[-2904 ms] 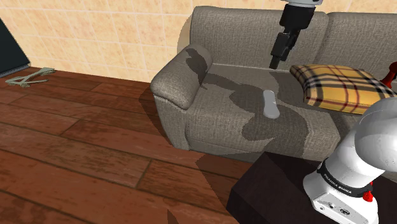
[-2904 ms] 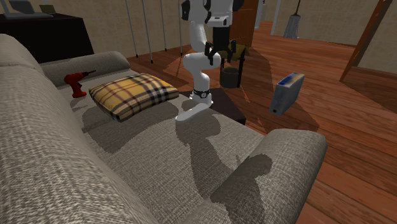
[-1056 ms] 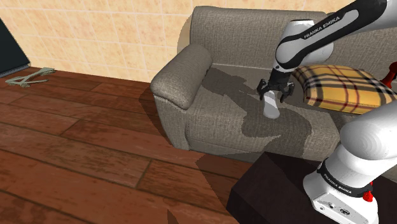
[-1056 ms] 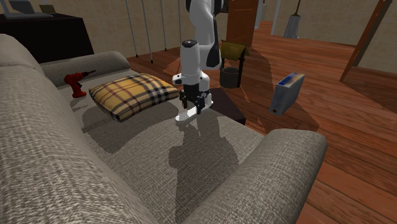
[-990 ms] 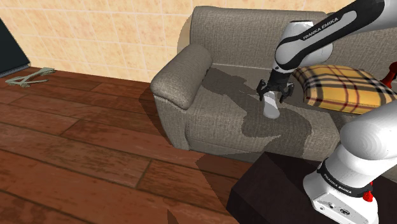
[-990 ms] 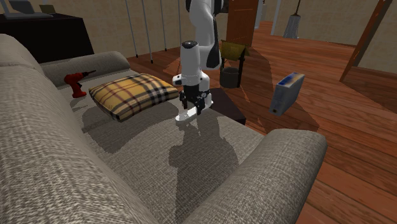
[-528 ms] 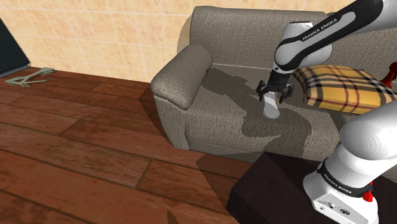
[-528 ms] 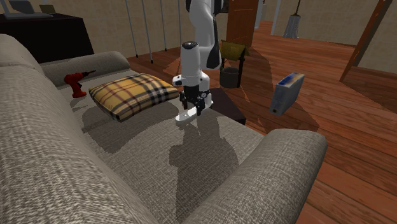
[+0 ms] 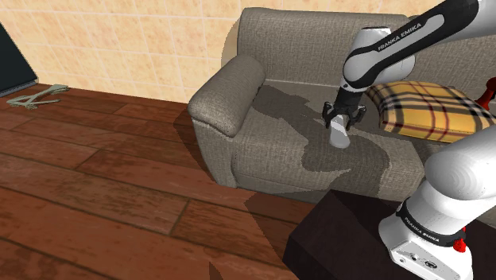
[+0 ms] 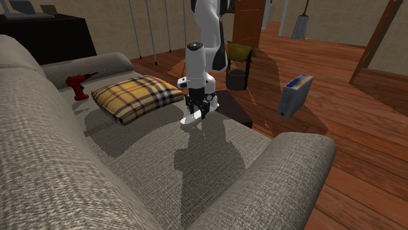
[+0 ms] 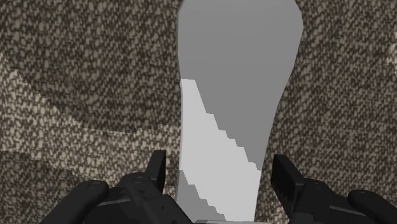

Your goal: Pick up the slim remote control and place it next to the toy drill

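A slim grey remote control (image 9: 340, 137) (image 10: 191, 119) (image 11: 235, 95) lies flat on the grey sofa seat (image 9: 278, 151). My gripper (image 9: 343, 121) (image 10: 198, 114) (image 11: 221, 172) is down over its end near the plaid cushion, pointing straight at the seat. In the wrist view the two black fingers (image 11: 159, 168) stand on either side of the remote, a narrow gap showing at each, so they are open and hold nothing. The red toy drill (image 10: 78, 85) (image 9: 486, 94) lies at the far end of the sofa, beyond the cushion.
A yellow plaid cushion (image 9: 425, 107) (image 10: 137, 96) lies between the remote and the drill. The sofa's armrest (image 9: 226, 95) bounds the seat on the shoulder view's left. My dark stand (image 9: 334, 239) is in front of the sofa. On the wooden floor are a blue-grey box (image 10: 294, 95) and a dark bucket (image 10: 237, 78).
The arm has stayed in place over the remote. The fingers look slightly closer together than half a second ago. The remote has not moved.
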